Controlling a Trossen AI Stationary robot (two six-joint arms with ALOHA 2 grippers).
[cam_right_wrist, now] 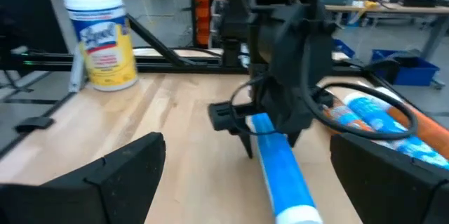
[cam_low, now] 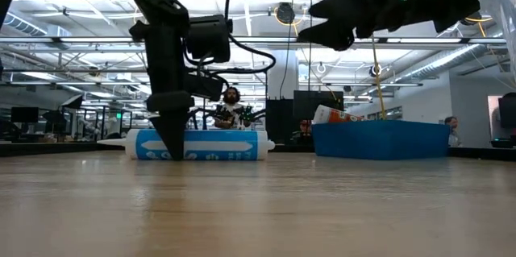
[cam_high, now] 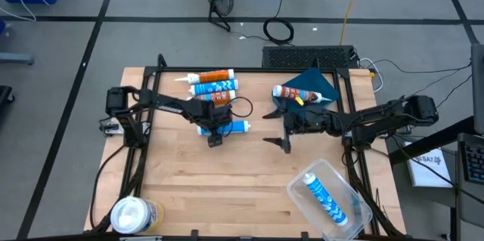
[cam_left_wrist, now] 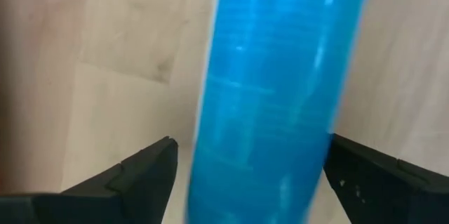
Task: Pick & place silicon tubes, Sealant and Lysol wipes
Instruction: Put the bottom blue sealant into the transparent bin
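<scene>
Down low, left tool [cam_left_wrist: 242,175] open, straddling blue tube [cam_left_wrist: 273,97] on table [cam_high: 249,173].

The bench [cam_high: 227,180] is pale wood. The Lysol wipes [cam_high: 136,214] canister is yellow with a white lid. One tube [cam_high: 236,126] is bright blue with a white cap; another tube [cam_high: 215,75] is orange. The tray [cam_high: 311,82] is dark blue. Both arms are black.
</scene>
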